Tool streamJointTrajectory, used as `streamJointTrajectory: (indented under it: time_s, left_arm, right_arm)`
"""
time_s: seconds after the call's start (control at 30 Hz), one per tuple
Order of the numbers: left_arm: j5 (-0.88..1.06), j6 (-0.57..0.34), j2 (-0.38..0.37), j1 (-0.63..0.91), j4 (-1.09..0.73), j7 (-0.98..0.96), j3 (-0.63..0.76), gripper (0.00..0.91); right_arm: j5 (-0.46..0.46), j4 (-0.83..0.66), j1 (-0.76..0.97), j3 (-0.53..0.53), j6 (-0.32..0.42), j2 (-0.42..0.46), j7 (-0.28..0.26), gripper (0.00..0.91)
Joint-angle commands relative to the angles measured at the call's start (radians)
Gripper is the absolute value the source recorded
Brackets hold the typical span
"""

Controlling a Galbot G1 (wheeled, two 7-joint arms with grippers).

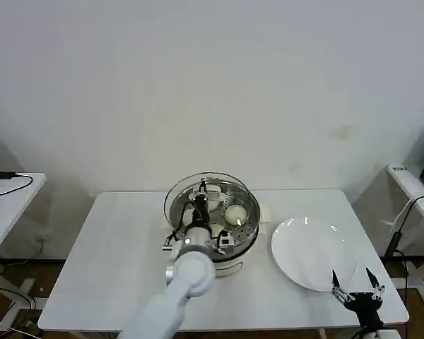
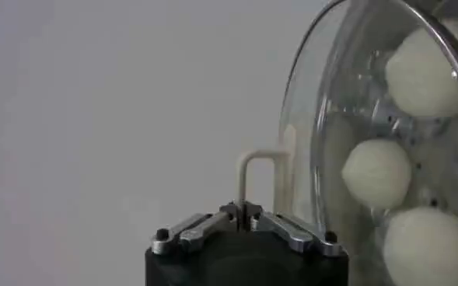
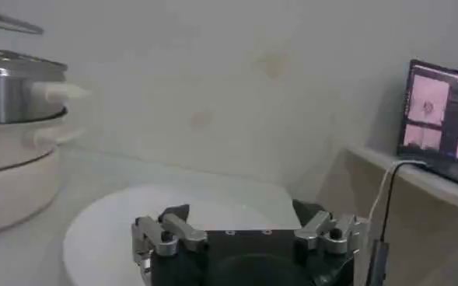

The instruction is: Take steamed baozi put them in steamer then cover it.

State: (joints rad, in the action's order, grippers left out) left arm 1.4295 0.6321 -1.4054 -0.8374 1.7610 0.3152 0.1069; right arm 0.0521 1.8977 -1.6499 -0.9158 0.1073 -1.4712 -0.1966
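While the left hand (image 2: pixel 244 208) pinches the cover (image 1: pixel 210 200) by its pale handle (image 2: pixel 261 175) over the steamer (image 1: pixel 233 256), that glass looks heavy, slippery and breakable; the right hand (image 1: pixel 357 288) waits open near the plate (image 1: pixel 312 256).

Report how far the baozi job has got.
Done: the steamed baozi sit in the steamer and the plate is bare. In hand: the left end effector grips the cover by its handle, tilted over the steamer. Left: seat the cover flat and release. The right end effector waits open beside the plate.
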Motion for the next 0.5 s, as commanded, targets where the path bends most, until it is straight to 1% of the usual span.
streamJointTrajectory:
  time_s: [0.03,0.2,0.5]
  left_arm:
    - [0.069,-0.002,-0.069,-0.009,-0.045,0.012,0.019,0.0]
    - [0.089,-0.01,-0.083,-0.026,-0.054,0.007,0.01,0.0]
    - [0.094,-0.019,-0.087,-0.026,-0.065,0.001,-0.003,0.0]
  right_arm:
    - [-0.004,-0.003,0.0,0.003,0.002,0.0,0.0,0.907]
    - [-0.005,-0.007,0.001,0.006,0.004,0.001,0.0,0.907]
    - [-0.006,-0.011,-0.002,0.007,0.008,0.0,-0.001,0.907]
